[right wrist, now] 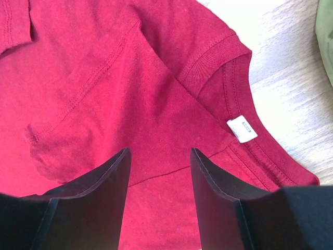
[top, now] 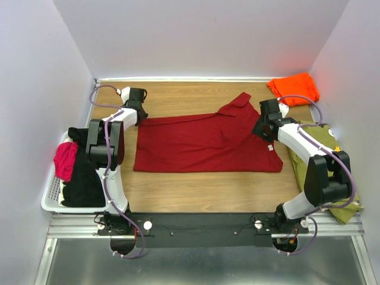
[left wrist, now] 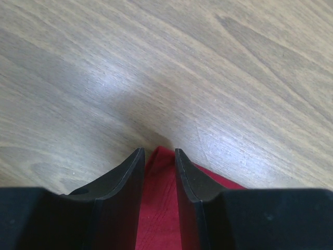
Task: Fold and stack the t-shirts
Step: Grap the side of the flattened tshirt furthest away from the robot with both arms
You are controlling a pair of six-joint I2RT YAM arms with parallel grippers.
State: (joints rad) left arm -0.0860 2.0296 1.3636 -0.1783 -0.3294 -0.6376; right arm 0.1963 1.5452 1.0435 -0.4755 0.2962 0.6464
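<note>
Far left of the overhead view, I've got a white basket (top: 50, 200) holding pink and black clothes, none of it folded. Next along, my left gripper (top: 138, 98) sits at the upper left corner of the dark red t-shirt (top: 202, 145). On its wrist view the fingers (left wrist: 136, 165) stand narrow with red hem between them, not yet pinched. The shirt lies flat mid-table (top: 196, 184), long axis running left to right, hem left, collar right, one sleeve (top: 240, 102) poking toward the upper right. My right gripper (top: 264, 127) hangs over the collar end with its jaws wide, holding nothing, and the white neck label (right wrist: 242, 128) is just to its right. Far right, the orange t-shirt (top: 294, 88) sits bunched in the upper corner, with an olive cloth (top: 314, 154) below it. I'd call this early: red spread and being folded, nothing stacked yet.
</note>
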